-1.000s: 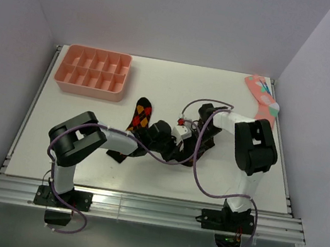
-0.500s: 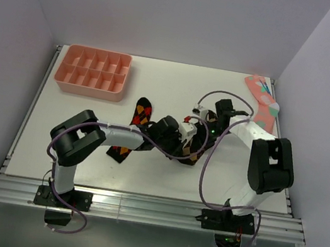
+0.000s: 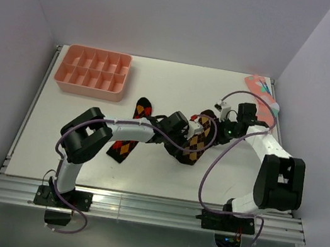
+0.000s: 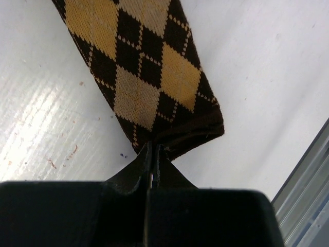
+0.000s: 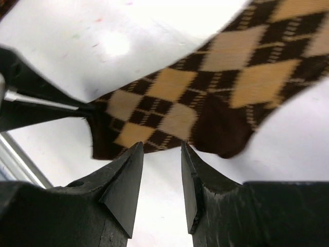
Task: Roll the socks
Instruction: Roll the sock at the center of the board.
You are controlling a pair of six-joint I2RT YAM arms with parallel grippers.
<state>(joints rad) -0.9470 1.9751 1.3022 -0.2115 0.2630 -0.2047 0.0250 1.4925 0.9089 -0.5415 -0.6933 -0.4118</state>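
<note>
Our left pincer (image 4: 153,157) is clamped on the dark end of the tan-diamond sock (image 4: 146,72), mid-frame from above; the right pincer (image 5: 160,172) hangs apart over it. We should straighten it where it lies before rolling

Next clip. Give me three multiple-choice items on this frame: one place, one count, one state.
1. The pink patterned sock lies: A) at the far right corner B) mid-table C) at the near left edge.
2. Socks on the white table: A) two B) three C) four.
3. The left claw is: A) open B) shut on the dark tan-diamond argyle sock at its cuff C) out of view.
A, it lies by the back right corner; B, pink, tan-diamond, plus the dark red-diamond argyle sock; B, it pinches the cuff.
</note>
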